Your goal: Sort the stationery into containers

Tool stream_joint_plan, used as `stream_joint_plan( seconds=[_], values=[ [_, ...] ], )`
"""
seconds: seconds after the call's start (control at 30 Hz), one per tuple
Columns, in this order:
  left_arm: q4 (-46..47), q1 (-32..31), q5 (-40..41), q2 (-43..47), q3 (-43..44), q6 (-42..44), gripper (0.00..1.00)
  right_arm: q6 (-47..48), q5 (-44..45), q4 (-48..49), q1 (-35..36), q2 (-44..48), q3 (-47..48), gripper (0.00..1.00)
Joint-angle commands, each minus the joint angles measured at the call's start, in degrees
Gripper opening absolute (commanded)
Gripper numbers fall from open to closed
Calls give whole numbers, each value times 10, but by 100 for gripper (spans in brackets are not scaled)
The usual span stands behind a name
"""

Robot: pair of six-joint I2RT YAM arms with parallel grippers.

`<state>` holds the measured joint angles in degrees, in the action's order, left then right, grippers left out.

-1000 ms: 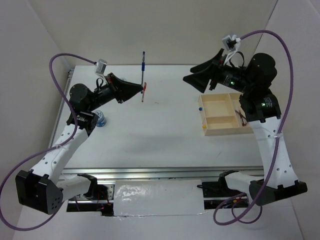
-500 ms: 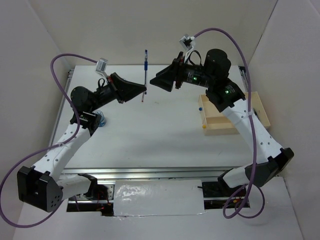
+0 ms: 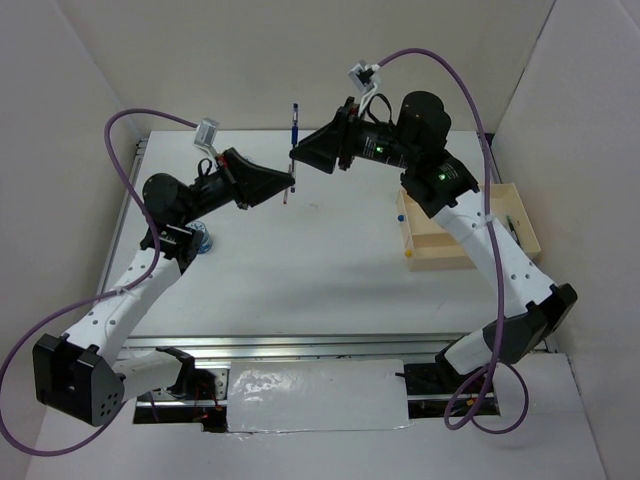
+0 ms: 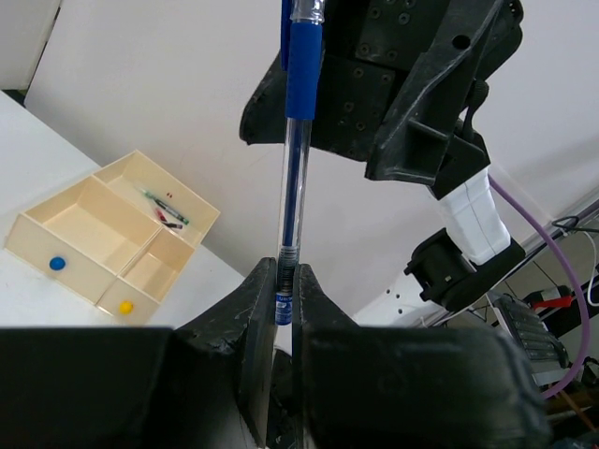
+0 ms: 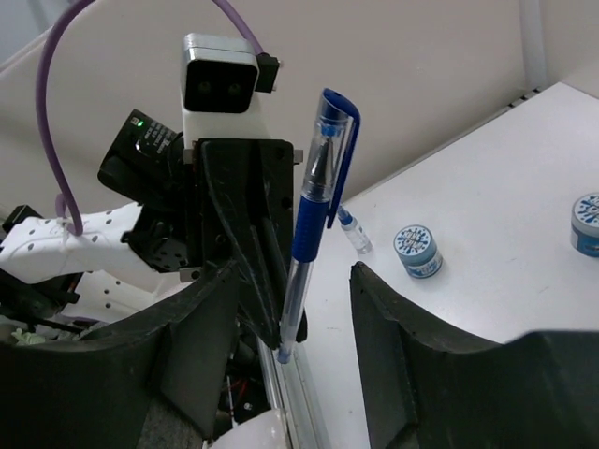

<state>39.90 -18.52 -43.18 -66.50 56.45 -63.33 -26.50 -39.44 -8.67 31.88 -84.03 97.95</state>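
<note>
My left gripper point(image 3: 290, 182) is shut on the lower end of a blue pen point(image 3: 294, 130) and holds it upright above the far middle of the table. In the left wrist view the pen point(image 4: 298, 140) stands clamped between my fingers point(image 4: 257, 309). My right gripper point(image 3: 294, 157) is open, with its jaws on either side of the pen point(image 5: 314, 224) and not touching it. The beige tray point(image 3: 455, 262) sits at the right with pens point(image 3: 512, 225) in one far compartment. Two blue-and-white rolls point(image 5: 417, 251) point(image 5: 588, 223) stand on the table; one shows in the top view point(image 3: 203, 240).
A blue ball point(image 3: 399, 215) and a yellow ball point(image 3: 408, 254) sit by the tray's left side; in the left wrist view they are on the outside of its wall. A small clear bottle point(image 5: 354, 231) lies near the rolls. White walls enclose the table.
My right arm has swung left from over the tray to the pen and now brackets it with open jaws. My left gripper has kept the pen and lifted it slightly.
</note>
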Motion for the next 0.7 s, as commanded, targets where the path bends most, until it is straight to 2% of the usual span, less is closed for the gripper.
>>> stream_joint_plan(
  seconds=[0.0, 0.1, 0.2, 0.37, 0.4, 0.43, 0.47, 0.5, 0.57, 0.63, 0.67],
  values=[
    [15, -3, 0, 16, 0, 2, 0, -4, -5, 39, 9, -3, 26, 57],
    [15, -4, -3, 14, 0, 5, 0, -6, -11, 37, 8, -12, 30, 45],
    [11, -4, -6, 15, -1, 8, 0, -7, -12, 38, 9, -15, 31, 38],
    [4, -4, -9, 16, 0, 15, 0, -12, -5, 40, 4, -18, 31, 11],
    [2, -4, -12, 15, 1, 19, 0, -14, -5, 40, 2, -18, 30, 1],
    [-21, -4, -10, 15, 5, 30, 7, -15, -5, 36, -2, -16, 31, 0],
    [-44, -4, -5, 16, 10, 39, 23, -14, -5, 32, -5, -12, 31, 0],
    [-67, -4, -2, 16, 16, 55, 66, -13, -6, 28, -12, -9, 31, 0],
    [-152, 2, 4, 14, 39, 108, 99, 5, -17, -4, -42, 7, 34, 0],
    [-213, 20, 6, 9, 70, 182, 99, 29, -22, -71, -95, 27, 35, 0],
    [-288, 24, 15, -1, 85, 212, 99, 82, -21, -104, -118, 34, 43, 0]
  ],
)
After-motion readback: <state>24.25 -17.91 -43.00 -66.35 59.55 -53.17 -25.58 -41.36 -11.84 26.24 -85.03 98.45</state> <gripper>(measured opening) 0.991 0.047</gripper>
